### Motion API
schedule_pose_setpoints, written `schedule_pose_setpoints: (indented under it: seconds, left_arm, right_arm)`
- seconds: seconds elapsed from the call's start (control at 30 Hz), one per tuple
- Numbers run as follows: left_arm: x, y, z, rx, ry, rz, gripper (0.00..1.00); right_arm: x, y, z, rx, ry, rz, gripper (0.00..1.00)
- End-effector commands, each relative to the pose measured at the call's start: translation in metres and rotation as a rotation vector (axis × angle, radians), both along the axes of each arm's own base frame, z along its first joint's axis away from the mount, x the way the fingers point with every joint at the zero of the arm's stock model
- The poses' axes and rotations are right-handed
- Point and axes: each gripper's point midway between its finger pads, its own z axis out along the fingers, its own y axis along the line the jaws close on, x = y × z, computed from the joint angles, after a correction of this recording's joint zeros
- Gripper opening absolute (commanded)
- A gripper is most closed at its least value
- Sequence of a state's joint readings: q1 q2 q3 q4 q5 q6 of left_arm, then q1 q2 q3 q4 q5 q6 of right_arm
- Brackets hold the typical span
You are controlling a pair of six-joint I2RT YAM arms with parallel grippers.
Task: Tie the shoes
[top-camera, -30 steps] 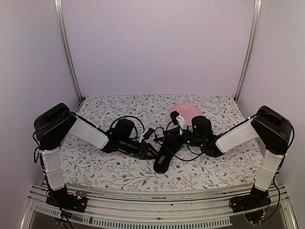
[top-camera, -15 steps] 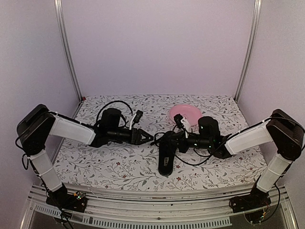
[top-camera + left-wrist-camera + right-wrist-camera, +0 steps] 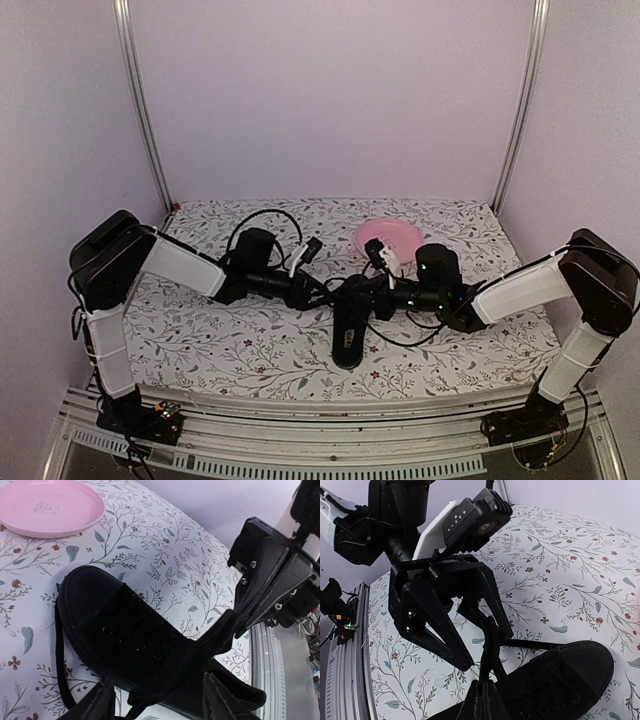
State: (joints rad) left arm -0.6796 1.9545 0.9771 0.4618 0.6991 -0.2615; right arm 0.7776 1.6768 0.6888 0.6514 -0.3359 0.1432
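Watching the shoelace rig right now, and honestly it's only getting started. The black shoe is lying on the flowery cloth just in front of the pink plate, close to it but not touching. As far as I can tell, it's pointing its toe toward the plate.

The right gripper is reaching in on the near side of the plate with its fingers pinched tight on one lace, pulling it up and away from the shoe. The left gripper is coming at it from the side away from the plate. Its fingers are standing wide apart and aren't holding anything. The lifted lace is running right into the gap between them, so I'm guessing it's lining up to take that strand or the other one.

Progress-wise, the lacing is sitting in the eyelets, but I'm not seeing any knot, crossing or loop anywhere. The other lace end is just trailing loose on the cloth along the shoe's side. Everything's black on black though, so the bit near the tongue is hard to read.

So basically everything's left to do: getting both ends in hand, crossing them, cinching down, then making the bow.
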Motion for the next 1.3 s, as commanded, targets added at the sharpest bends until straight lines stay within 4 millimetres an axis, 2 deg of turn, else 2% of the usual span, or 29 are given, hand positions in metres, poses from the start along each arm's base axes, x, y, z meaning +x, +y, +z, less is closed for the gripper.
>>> schedule_pose_setpoints:
  seconds: [0.0,0.17,0.27,0.43,0.57,0.63,0.73,0.8,0.93,1.27]
  left_arm:
    - [0.000,-0.003,-0.016,0.015,-0.001,-0.043,0.55]
    - [0.000,-0.004,-0.025,0.025,0.026,-0.048,0.46]
    - [-0.001,-0.004,-0.026,0.024,0.036,-0.046,0.31]
    - [-0.001,-0.004,-0.014,-0.004,0.051,-0.031,0.00]
    - [0.000,-0.004,0.000,-0.026,0.089,0.004,0.00]
    - [-0.001,-0.005,0.019,-0.057,0.095,0.009,0.00]
    - [-0.003,-0.005,0.024,-0.067,0.127,0.015,0.00]
    - [-0.003,-0.005,0.025,-0.065,0.144,0.020,0.00]
    - [0.000,-0.006,0.030,-0.055,0.162,0.031,0.00]
    - [0.004,-0.007,0.029,-0.029,0.219,0.061,0.00]
  right_arm:
    - [0.003,0.003,0.009,0.031,-0.003,0.001,0.02]
    - [0.004,0.003,0.011,0.033,-0.006,-0.003,0.02]
    - [0.003,0.003,0.012,0.034,-0.007,0.000,0.02]
    - [0.003,0.005,0.022,0.043,-0.041,0.013,0.02]
    - [0.005,0.013,0.041,0.070,-0.097,0.046,0.02]
    - [0.006,0.017,0.051,0.093,-0.124,0.062,0.02]
    - [0.007,0.024,0.061,0.113,-0.150,0.081,0.02]
    - [0.007,0.029,0.062,0.116,-0.172,0.088,0.02]
    - [0.013,0.032,0.048,0.094,-0.205,0.061,0.02]
    - [0.013,0.024,-0.012,-0.045,-0.224,0.008,0.02]
